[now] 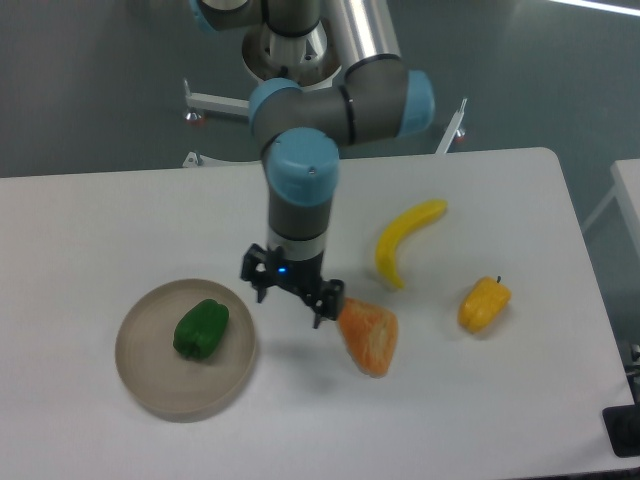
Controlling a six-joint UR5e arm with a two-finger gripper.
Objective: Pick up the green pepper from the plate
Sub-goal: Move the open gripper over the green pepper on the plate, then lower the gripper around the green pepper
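The green pepper, small, glossy and dark green, lies on the round beige-grey plate at the table's front left. My gripper hangs open above the table just right of the plate's rim, about a pepper's width from the pepper. Its two dark fingers point down with nothing between them. It stands between the plate and an orange wedge.
An orange wedge-shaped piece lies just right of the gripper. A yellow banana sits further back right, and a yellow-orange pepper lies at the right. The arm's base column stands behind the table.
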